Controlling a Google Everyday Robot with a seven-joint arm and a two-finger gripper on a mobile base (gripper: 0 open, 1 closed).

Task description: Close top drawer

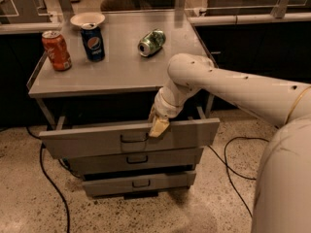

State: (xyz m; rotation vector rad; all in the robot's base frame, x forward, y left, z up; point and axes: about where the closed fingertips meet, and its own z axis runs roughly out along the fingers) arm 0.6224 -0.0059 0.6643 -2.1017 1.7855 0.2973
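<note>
The top drawer (pixel 87 141) is a wide grey metal drawer pulled out from under the grey table top (pixel 121 67), with a small dark wire handle (pixel 133 138) centred on its front. My gripper (pixel 158 124) hangs from the white arm and rests against the top edge of the drawer front, just right of the handle. Two shorter grey drawers (pixel 141 171) sit below it, pushed further in.
On the table top stand an orange can (pixel 56 50), a blue Pepsi can (pixel 93 41), a white bowl (pixel 87 19) and a green can (pixel 151 42) lying on its side. Black cables (pixel 48 178) run over the speckled floor on both sides.
</note>
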